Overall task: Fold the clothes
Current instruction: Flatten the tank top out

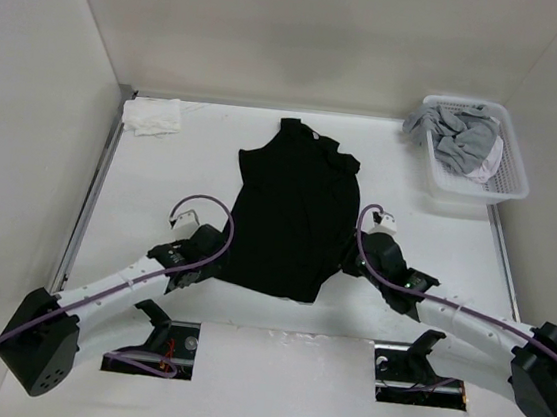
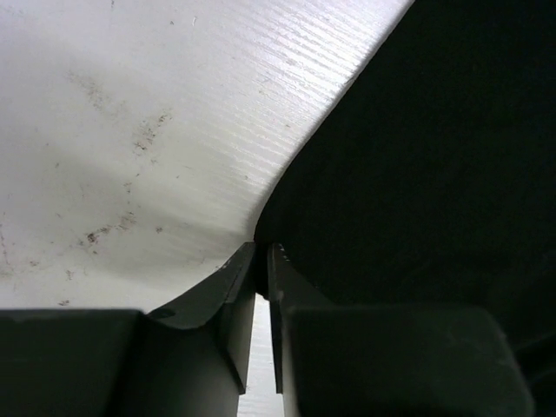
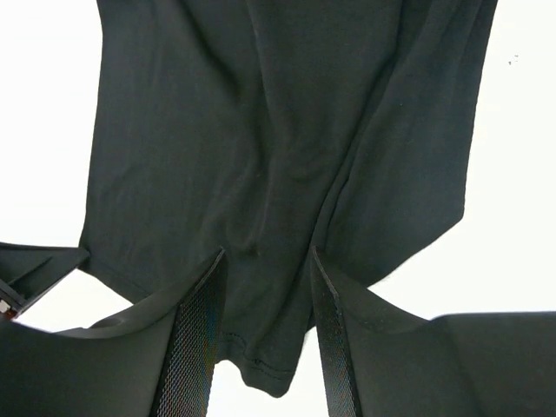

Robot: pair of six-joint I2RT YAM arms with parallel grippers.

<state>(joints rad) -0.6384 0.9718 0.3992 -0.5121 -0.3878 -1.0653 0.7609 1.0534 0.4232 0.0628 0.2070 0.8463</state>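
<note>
A white tabletop fills the space between plain pale walls. At its far left corner lies a small, crumpled white cloth. At the far right corner sits a white plastic basket with slotted sides, angled slightly to the tabletop's edge. Grey garments are heaped inside it, one spilling over its left rim. Up close, the tabletop bears faint dark smudges.

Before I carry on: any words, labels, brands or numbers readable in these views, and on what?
No readable text in any view.
Black shirt: pale speck at the collar, perhaps a tag, too small to read.
Basket and white cloth: no print visible.
</note>
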